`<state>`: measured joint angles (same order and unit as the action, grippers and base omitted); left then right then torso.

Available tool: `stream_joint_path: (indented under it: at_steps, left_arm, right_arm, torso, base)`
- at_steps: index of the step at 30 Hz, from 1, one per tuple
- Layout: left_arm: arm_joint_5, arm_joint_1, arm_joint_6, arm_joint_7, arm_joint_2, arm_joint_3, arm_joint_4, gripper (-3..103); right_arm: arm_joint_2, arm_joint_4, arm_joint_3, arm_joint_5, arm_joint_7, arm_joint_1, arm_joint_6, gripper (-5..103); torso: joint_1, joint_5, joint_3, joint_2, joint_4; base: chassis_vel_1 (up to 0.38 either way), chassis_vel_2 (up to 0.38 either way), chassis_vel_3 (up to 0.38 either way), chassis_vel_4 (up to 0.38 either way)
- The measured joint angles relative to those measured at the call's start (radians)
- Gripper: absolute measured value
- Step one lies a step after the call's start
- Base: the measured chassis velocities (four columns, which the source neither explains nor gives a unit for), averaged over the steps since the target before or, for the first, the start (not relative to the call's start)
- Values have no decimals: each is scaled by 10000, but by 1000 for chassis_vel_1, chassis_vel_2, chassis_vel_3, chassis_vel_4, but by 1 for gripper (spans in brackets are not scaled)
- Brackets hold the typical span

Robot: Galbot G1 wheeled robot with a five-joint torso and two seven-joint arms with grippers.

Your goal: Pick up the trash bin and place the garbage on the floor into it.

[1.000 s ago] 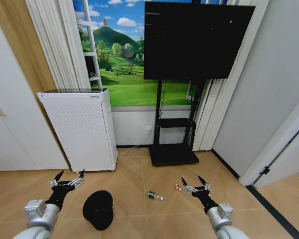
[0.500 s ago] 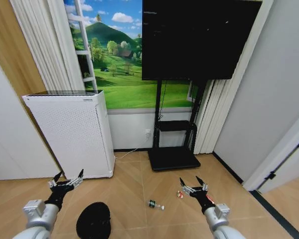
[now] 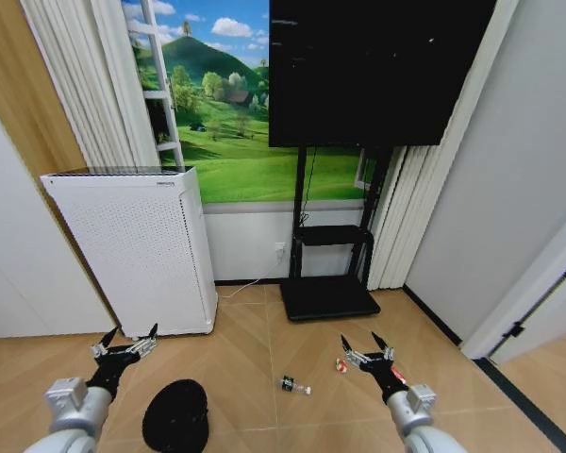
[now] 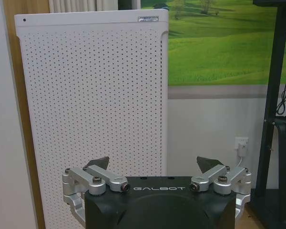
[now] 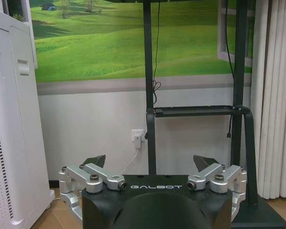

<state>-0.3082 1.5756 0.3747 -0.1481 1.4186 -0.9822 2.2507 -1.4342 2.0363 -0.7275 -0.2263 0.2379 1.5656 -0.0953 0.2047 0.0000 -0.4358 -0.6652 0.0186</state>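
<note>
Both claws hang spread wide and empty over the floor [image 3: 255,368]: left claw [image 3: 125,343] near the trash bin [image 3: 175,416], right claw [image 3: 366,348] just beside a red-and-white wrapper [image 3: 340,364]; a small bottle [image 3: 295,385] lies between them.

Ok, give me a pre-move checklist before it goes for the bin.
1. Bin upright on the floor: ok.
2. Left end effector open and empty, held above and beyond the bin: ok.
3. Right end effector open and empty: ok.
4. Bottle lies on the floor between the arms: ok.
5. Red-and-white piece on the floor beside the right end effector: ok.
6. Third litter piece located: cannot tell.
</note>
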Motion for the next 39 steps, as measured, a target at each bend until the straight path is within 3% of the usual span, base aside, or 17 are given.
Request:
stream_joint_path:
  at_steps: [29, 32, 35, 39]
  left_arm:
    - [52, 5, -127, -187, 58, -34, -85, 100]
    - [399, 28, -244, -229, 65, -40, -173, 100]
    - [716, 92, -438, -391, 82, -34, -236, 100]
    - [740, 101, -456, -465, 88, -11, -227, 100]
  right_arm:
    - [-3, -33, -1, -81, -22, -53, -37, 100]
    - [-89, -239, 113, -106, -474, -175, 385, 100]
    - [-290, -702, 294, -160, -1415, -587, 1713, 100]
    - [-288, -728, 290, -247, -1630, -720, 1980, 100]
  torso:
    - [-482, -1, 739, 1226, 0]
    - [-531, 0, 810, 1346, 1]
    - [-607, 0, 931, 1545, -1]
    - [-649, 0, 1010, 1665, -2]
  base:
    - [0, 0, 0, 0]
    - [0, 0, 0, 0]
    - [0, 0, 0, 0]
    - [0, 0, 0, 0]
